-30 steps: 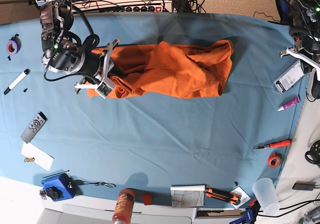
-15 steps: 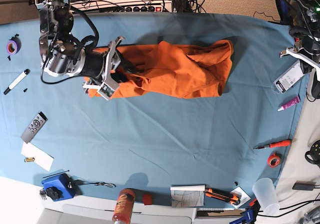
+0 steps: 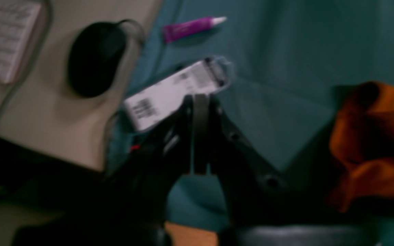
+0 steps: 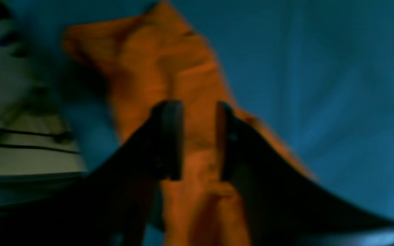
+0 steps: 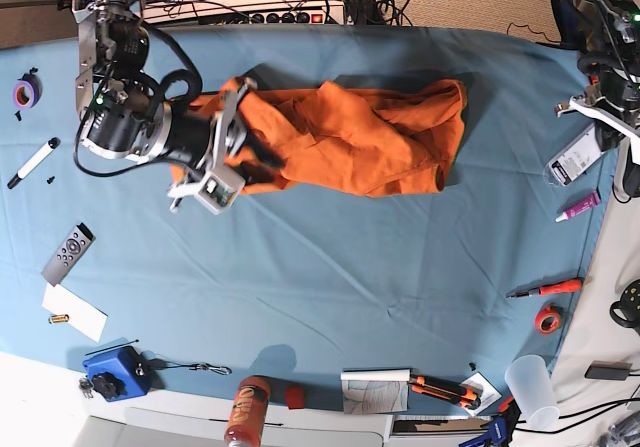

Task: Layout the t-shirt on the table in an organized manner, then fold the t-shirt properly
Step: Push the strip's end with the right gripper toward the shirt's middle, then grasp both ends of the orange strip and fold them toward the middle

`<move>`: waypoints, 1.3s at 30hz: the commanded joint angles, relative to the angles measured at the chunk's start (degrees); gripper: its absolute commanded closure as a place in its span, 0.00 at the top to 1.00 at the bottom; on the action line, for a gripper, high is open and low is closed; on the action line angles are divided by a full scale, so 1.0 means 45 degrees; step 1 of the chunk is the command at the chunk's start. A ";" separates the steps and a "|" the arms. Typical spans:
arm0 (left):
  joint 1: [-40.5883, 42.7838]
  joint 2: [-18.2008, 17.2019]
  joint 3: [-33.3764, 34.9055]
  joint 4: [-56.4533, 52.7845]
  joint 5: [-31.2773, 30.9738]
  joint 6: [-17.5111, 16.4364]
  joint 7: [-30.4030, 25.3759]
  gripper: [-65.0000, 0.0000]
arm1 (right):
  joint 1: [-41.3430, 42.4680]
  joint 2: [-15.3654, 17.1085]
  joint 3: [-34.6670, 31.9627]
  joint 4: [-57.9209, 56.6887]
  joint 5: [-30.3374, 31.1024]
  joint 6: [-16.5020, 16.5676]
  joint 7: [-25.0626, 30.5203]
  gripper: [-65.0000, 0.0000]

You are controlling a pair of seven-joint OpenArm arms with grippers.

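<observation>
Hovering over the blue surface (image 5: 330, 277), my right tool (image 5: 262, 165) is caught in the base view above the left part of the orange t-shirt (image 5: 390, 147), which lies bunched in a wide, wrinkled strip across the far half of the cloth. My right arm (image 5: 125, 117) hides some of the garment's left end. My left arm (image 5: 600, 67) reaches in at the right edge, well apart from the fabric; from here I cannot tell how its fingertips stand. Only this overhead picture takes in the remote (image 5: 69, 254) and marker (image 5: 34, 163) on the left, along with the orange bottle (image 5: 248, 411) at the near edge.

In the left wrist view, my left tool (image 3: 199, 135) is pictured with its fingers together, nothing visible between them. Beyond the tips lies a white box (image 3: 176, 94) near a magenta tube (image 3: 193, 29), with a black mouse (image 3: 97, 58) and part of a white keyboard (image 3: 7, 36) to their left. The t-shirt enters at the right side, a crumpled end showing.

In the right wrist view, blurred, my right tool's fingers stand apart, a gap the base view barely reveals. Orange folds show through that gap, running from upper left to the bottom of the frame; I see no cloth clamped.
</observation>
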 commanded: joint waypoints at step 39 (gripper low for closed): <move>-0.0024 0.0141 0.8242 0.0214 -0.2035 -0.3687 0.0408 0.00 | -0.1763 0.0597 0.1292 -0.5814 0.1710 0.0345 -0.1753 0.00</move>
